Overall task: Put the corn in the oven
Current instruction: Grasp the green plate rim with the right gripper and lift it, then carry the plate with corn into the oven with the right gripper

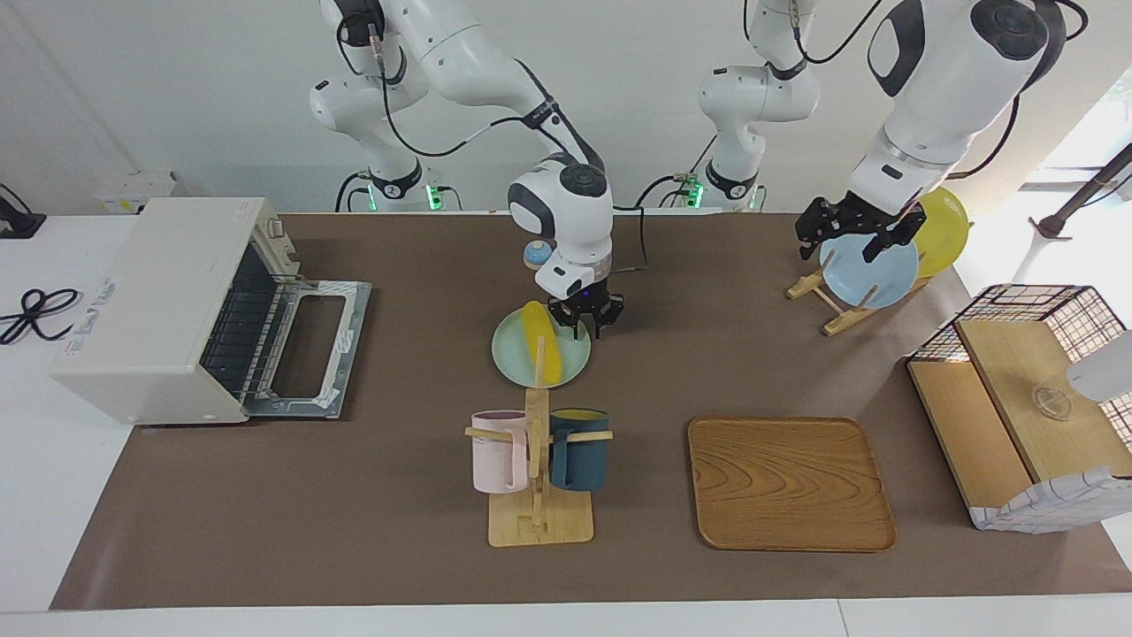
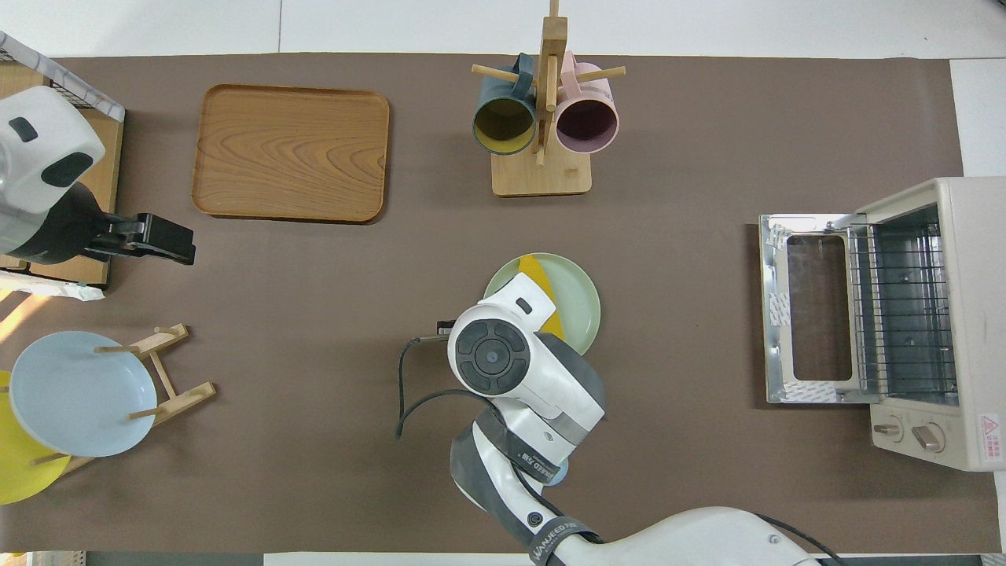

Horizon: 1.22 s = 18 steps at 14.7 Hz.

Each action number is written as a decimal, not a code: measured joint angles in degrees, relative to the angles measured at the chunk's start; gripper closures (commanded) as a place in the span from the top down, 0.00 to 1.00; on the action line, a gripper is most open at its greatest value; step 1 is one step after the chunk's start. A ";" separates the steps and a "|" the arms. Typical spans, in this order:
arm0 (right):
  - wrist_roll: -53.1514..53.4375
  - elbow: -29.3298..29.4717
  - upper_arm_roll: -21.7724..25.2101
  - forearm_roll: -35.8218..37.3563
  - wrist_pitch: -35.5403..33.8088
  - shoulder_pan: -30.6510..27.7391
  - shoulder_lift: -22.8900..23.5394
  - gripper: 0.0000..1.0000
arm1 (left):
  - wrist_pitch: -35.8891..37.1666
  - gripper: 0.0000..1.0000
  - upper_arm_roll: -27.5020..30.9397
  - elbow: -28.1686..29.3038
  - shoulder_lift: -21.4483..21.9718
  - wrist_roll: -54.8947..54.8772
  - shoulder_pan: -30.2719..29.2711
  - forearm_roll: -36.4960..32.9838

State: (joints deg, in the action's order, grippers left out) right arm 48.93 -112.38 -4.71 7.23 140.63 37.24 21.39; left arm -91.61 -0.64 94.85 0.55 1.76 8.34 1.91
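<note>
The corn [image 1: 541, 352] lies on a green plate [image 1: 575, 363] in the middle of the table, and the oven [image 1: 168, 305] stands open at the right arm's end. The right gripper [image 1: 585, 322] is low at the plate's edge beside the corn, its jaws partly closed and holding nothing. The left gripper [image 1: 853, 232] waits wide open between the blue plate [image 1: 871, 274] and the wooden tray.

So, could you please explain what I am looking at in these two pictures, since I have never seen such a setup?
These are two white robot arms at a table, each ending in a two-fingered tool. One picture faces them from across the table; the other looks down from above their end. On the table: an oven with its door open, the corn on a green plate, a mug rack, a wooden tray and a blue plate in a stand. The right tool hangs low over the green plate beside the corn; no grip shows. The left arm waits, the left tool open and empty between the blue plate and the wooden tray.
</note>
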 measured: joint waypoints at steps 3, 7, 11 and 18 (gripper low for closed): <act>-0.01 0.12 0.01 2.77 -0.34 -0.04 -0.26 0.00 | 0.00 1.00 -0.09 0.00 0.00 0.00 -0.01 0.00; -0.24 3.16 0.10 7.79 -8.05 -0.22 -0.77 0.00 | 0.00 1.00 -0.20 0.00 0.00 0.00 -0.01 0.00; -5.77 8.92 0.81 8.19 -20.62 -2.39 -4.05 0.00 | 0.00 1.00 -0.22 0.00 0.00 0.00 -0.01 -0.03; -13.98 7.57 1.02 8.24 -34.82 -13.63 -13.08 0.00 | 0.00 1.00 -0.35 0.00 0.00 0.00 0.00 -0.26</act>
State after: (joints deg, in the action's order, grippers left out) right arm 34.95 -104.81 -3.69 15.48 105.81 23.60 8.31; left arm -91.61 -0.99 94.85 0.55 1.76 8.34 1.65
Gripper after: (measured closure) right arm 0.974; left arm 0.000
